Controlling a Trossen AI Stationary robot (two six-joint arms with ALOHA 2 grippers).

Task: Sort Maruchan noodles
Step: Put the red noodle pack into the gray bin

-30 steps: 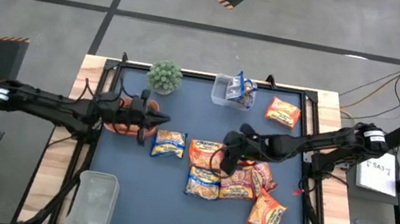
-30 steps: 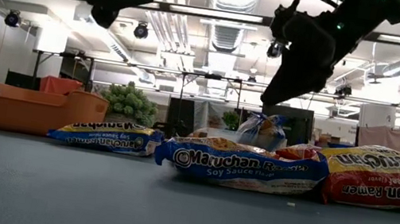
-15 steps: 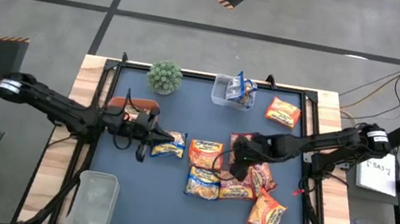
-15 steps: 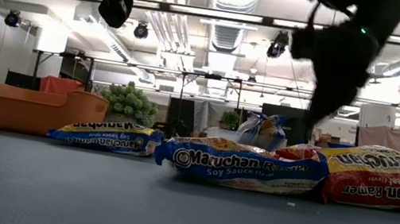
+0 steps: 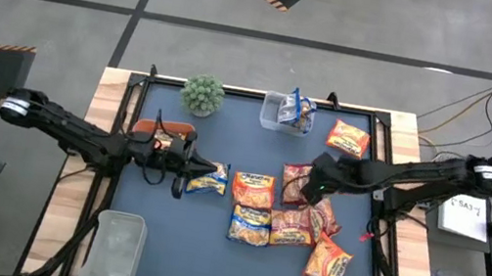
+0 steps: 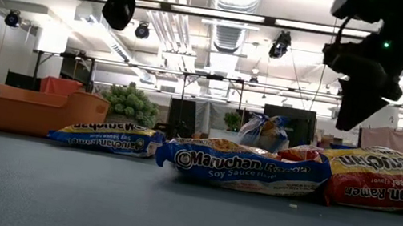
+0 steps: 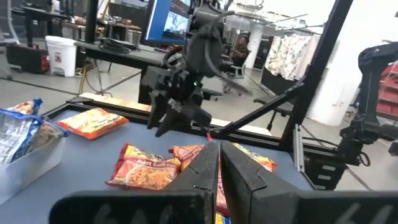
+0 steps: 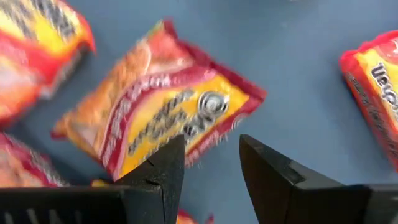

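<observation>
Two arms: both reach in over the dark blue table [image 5: 230, 116], one from each side.
Left gripper [image 5: 185, 161]: fingers pressed together with nothing between them, hanging above the table just at 9 o'clock of a blue-and-yellow packet [image 5: 208, 178]; its own wrist view shows the two fingers [image 7: 239, 177] closed side by side.
Right gripper [image 5: 315, 182]: fingers part-way apart and empty, raised above the packet cluster; its wrist view shows a gap between the fingers [image 8: 163, 171] and a red-and-yellow packet [image 8: 161, 121] lying on the table below.
Maruchan noodles [image 5: 284, 213]: most lie in a loose, partly overlapping cluster right of the table's centre, toward 4 o'clock.
Outlying packets: one orange packet [image 5: 348, 137] lies apart at 1 o'clock; another packet [image 5: 329, 264] lies at 5 o'clock of the cluster.
Low view: a blue Soy Sauce packet [image 6: 242, 166] lies flat, a red packet [image 6: 389, 182] beside it.
Clear tub, far edge [image 5: 287, 112]: at 12 o'clock, holding a packet.
Clear tub, near corner [image 5: 115, 248]: at 7 o'clock.
Orange tray [image 5: 164, 129]: partly under the left arm, at 9 o'clock.
Green plant [image 5: 202, 94]: at 11 o'clock.
</observation>
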